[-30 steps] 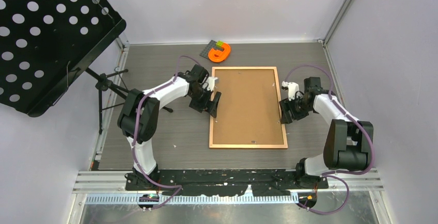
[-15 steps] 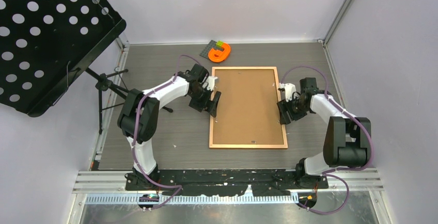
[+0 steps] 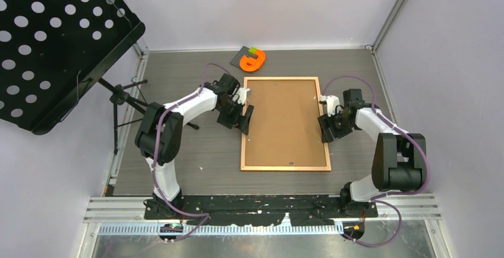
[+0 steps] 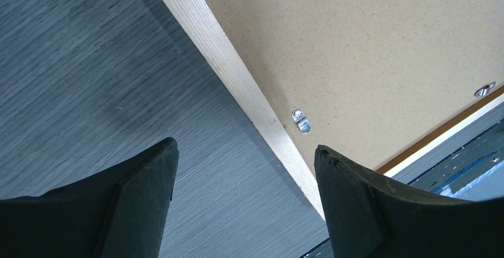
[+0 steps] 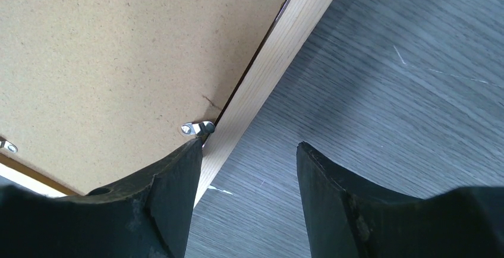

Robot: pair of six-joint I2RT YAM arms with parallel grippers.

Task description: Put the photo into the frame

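From where I stand, the thin rectangular frame of light orange-brown wood lies flat and face down in the middle of the grey wood-grain table, with the plain brown backing board seated inside its rails. The photo is not visible from any of the 3 views (if it is in there, it sits hidden beneath the board, and I cannot tell). The left gripper hangs over the frame's left rail with its 2 black fingers spread wide and nothing between them but air. The right gripper hangs over the right rail, its jaws also apart and holding nothing, and one fingertip is right at a small silver metal retaining tab. Another such tab shows on the board just inside the left rail. My reading is that the loading part looks done and the arms are working on the tabs that lock the board down. What remains is securing those and perhaps turning the frame face up.
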